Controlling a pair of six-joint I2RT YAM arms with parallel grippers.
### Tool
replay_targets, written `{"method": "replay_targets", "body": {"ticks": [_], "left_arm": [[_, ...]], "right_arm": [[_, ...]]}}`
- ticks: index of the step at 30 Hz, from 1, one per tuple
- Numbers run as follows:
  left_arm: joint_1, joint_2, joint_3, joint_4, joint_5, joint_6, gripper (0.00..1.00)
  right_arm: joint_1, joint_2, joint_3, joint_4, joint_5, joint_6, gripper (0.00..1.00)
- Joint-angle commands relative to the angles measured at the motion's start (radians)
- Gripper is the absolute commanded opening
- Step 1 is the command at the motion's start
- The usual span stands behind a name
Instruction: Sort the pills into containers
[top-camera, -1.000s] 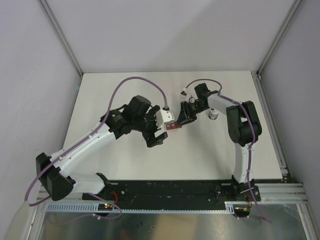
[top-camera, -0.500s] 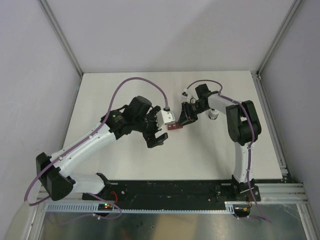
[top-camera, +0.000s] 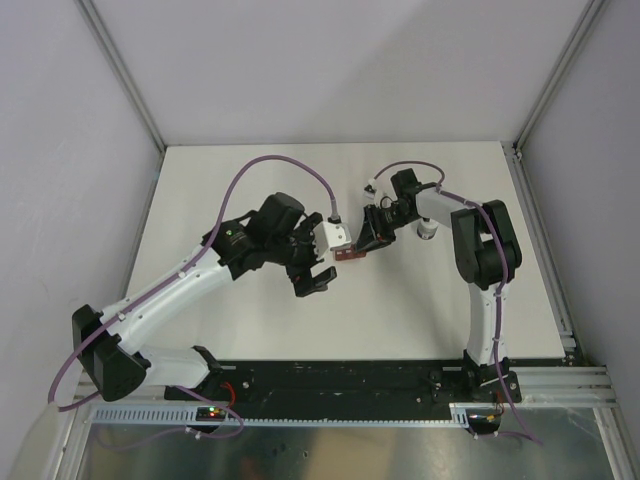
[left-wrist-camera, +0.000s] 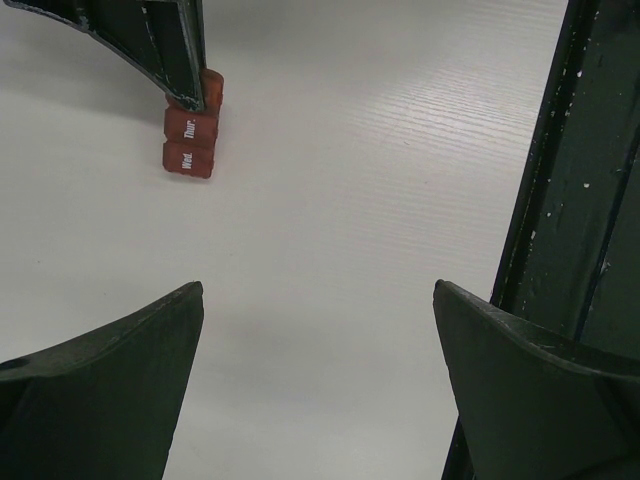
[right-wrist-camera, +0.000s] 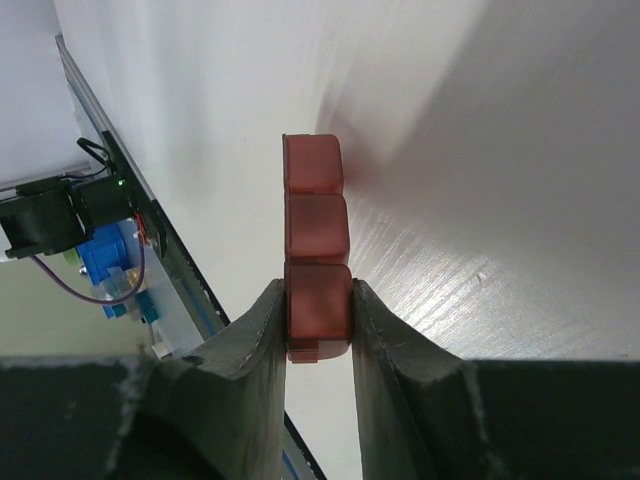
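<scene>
White table (top-camera: 250, 330) between pale walls (top-camera: 330, 70), with open surface toward its far edge. At frame centre, the right gripper (right-wrist-camera: 318, 300) clamps the dark red pill box (right-wrist-camera: 317, 215) (by its end compartment). The left gripper (left-wrist-camera: 318, 300) gapes beside it.

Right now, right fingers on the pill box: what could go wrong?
Right fingers pinch only the end compartment of the pill box; the other two stick out, so it may twist or slip.
Left fingers hang open close by; reaching in could hit the right arm.
The white-capped bottle stands beside the right arm; a swing could topple it.
</scene>
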Motion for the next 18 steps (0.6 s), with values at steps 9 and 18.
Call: {"method": "replay_targets", "body": {"ticks": [9,18], "left_arm": [[-0.016,-0.014,-0.010,0.018,-0.016,0.010,1.00],[-0.022,-0.012,-0.012,0.018,-0.022,0.013,1.00]], "right_arm": [[-0.011,0.043,0.019,-0.023,0.042,-0.025,0.29],[-0.014,0.054,0.027,-0.035,0.049,-0.029,0.36]]}}
